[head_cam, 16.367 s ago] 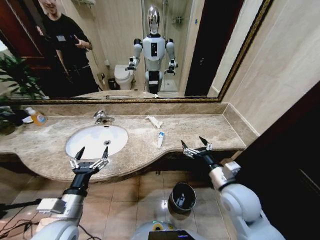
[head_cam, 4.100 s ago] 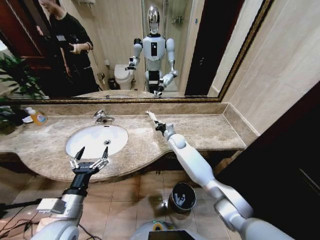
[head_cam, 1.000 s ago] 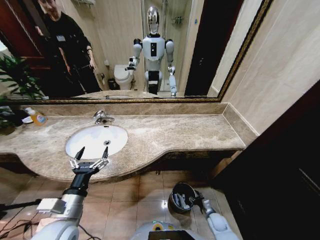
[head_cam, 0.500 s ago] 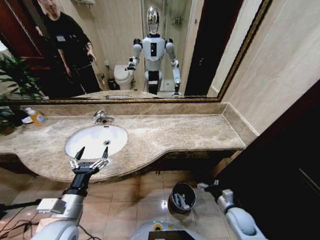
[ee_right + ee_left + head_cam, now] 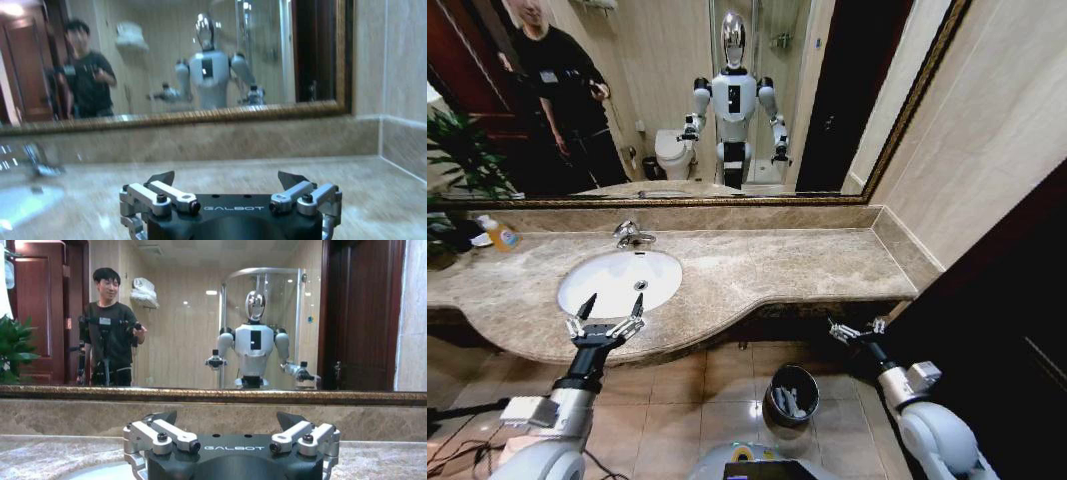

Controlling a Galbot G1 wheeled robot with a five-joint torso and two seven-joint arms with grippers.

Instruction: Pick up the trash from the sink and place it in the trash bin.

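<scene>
From the head view, the marble worktop (image 5: 757, 265) carries no tubes, stick or packet. The trash (image 5: 787, 402) lies as a few pale bits inside the trash bin (image 5: 791, 393), which stands on the tiled floor just below the worktop's front edge, right of the sink (image 5: 619, 281); the task looks all but done. The right hand (image 5: 857, 329) is held in the air just short of the front edge near the worktop's right end, above and to the right of the bin, its fingers spread and holding nothing, a pose that fits a hand with nothing left to carry. The left hand (image 5: 607, 315) hovers over the front rim of the basin, fingers apart and empty, parked where it blocks nothing. An orange soap bottle (image 5: 500, 235) stands at the worktop's back left corner, and the chrome tap (image 5: 631, 235) rises behind the basin.

From the left wrist view, the left hand (image 5: 227, 427) points at the mirror, its two fingers wide apart with nothing between them. A sliver of the white basin shows under it and the marble backsplash (image 5: 80, 416) runs behind.

From the right wrist view, the right hand (image 5: 227, 187) is likewise spread and empty, well higher than the worktop (image 5: 233, 175), and the sink (image 5: 27, 200) shows well off toward the far end.
</scene>
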